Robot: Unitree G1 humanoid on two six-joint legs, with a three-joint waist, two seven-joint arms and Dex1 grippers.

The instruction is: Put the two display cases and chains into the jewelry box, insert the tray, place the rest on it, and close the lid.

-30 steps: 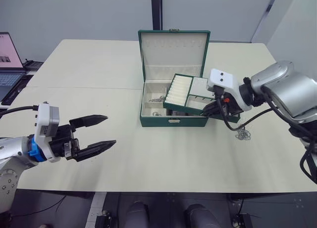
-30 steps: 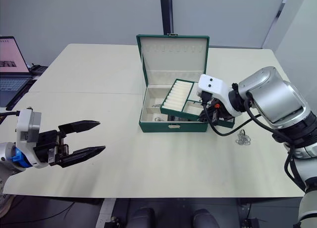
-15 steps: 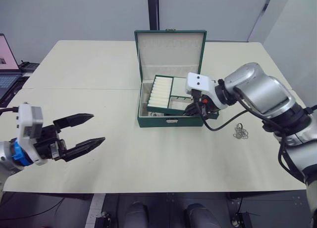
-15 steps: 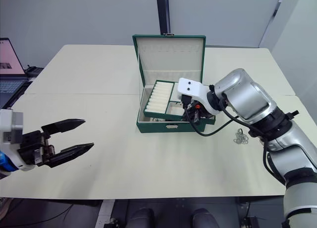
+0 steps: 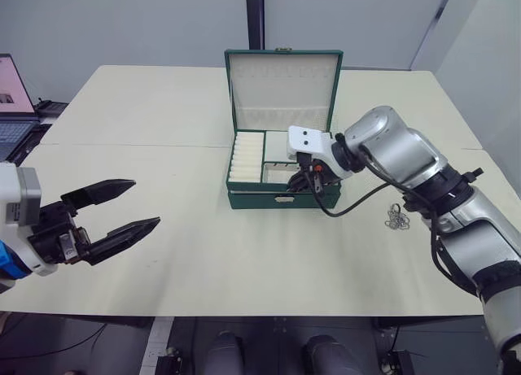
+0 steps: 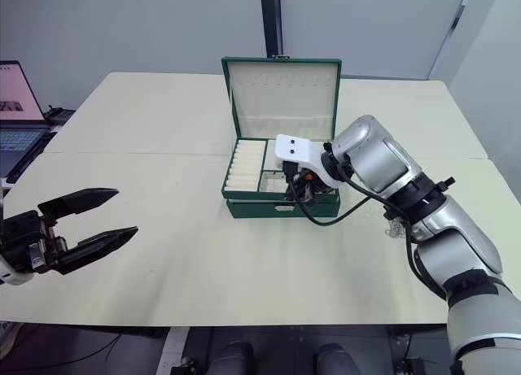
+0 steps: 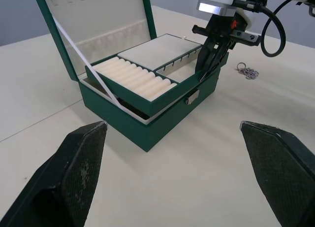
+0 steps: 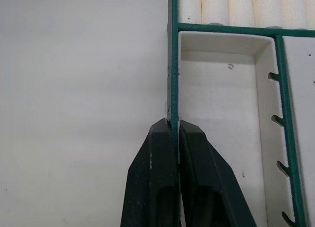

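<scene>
**Tray seated on box, right gripper on its front rim**

- Jewelry box (image 5: 282,198): centre of the head view, slightly above the middle, on the pale table (image 5: 203,253). Lid (image 5: 283,86) stands upright behind it, cream lining facing the camera.
- Tray (image 7: 147,77): sits in the top of the box, roughly level; ring-roll rows on its left part, shallow compartments on the right part. In the left wrist view its front-left corner appears to ride a little above the box rim.
- Right gripper (image 8: 174,138): fingers clenched on the tray's green front rim, one finger outside the rim and one inside a cream compartment. In the head view it sits at the box's front right, just right of the clasp (image 5: 285,200).
- Left gripper (image 5: 114,208): lower left of the head view, well apart from the box, above the table; fingers spread wide, nothing between them.
- Linked silver rings (image 5: 397,219): lying on the table, right of the box, under the right arm, apart from the box.
- Laptop (image 5: 12,98): left edge of the head view, screen lit.
</scene>
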